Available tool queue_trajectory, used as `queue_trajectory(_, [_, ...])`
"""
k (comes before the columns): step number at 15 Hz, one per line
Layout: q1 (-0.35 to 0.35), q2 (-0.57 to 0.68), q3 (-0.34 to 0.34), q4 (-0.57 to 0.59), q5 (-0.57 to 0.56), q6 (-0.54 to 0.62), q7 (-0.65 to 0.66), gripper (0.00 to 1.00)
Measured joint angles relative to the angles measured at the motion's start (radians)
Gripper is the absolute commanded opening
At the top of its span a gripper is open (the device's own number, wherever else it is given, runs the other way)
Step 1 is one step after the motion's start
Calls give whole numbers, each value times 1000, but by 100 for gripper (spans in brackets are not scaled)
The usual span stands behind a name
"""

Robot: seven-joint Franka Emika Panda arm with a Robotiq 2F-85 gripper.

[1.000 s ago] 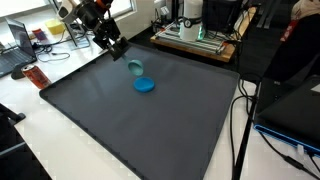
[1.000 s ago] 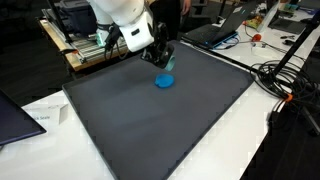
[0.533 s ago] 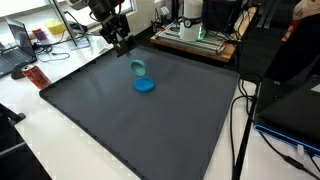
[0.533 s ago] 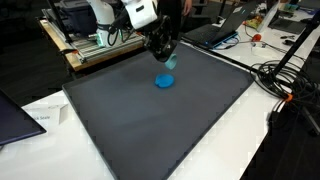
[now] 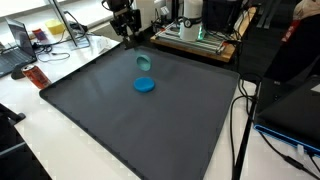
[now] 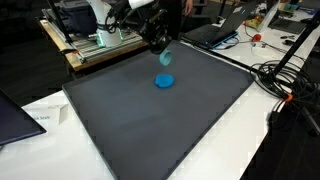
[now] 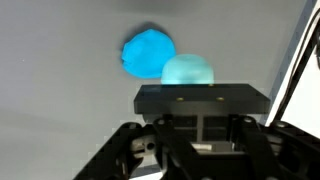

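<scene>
gripper clenched on small pale teal cup, translucent, hanging over dark mat, blue disc flat beneath, both exterior views show a gap between them, wrist view only shows cup overlapping disc's right edge

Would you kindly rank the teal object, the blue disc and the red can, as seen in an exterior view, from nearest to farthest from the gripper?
From the gripper, in an exterior view:
1. teal object, right at its fingertips.
2. blue disc, flat on the mat, just beyond the teal object.
3. red can, far off beside the mat's corner.
</scene>
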Motion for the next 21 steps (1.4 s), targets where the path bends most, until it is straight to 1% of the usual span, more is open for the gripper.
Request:
queue_trajectory(1, [6,-19,0,-20,-1,1,1,48])
queue_trajectory(4, [14,-57,0,-66,-1,0,-17,48])
queue_trajectory(7, [14,-63,0,-74,-1,0,-22,48])
queue_trajectory(8, [14,-63,0,-74,-1,0,-22,23])
queue_trajectory(11, [18,-60,-1,-74,1,5,-30,23])
queue_trajectory(13, [28,-57,-1,-74,12,17,-58,23])
queue_trajectory(21, [50,13,5,-75,162,155,-231,23])
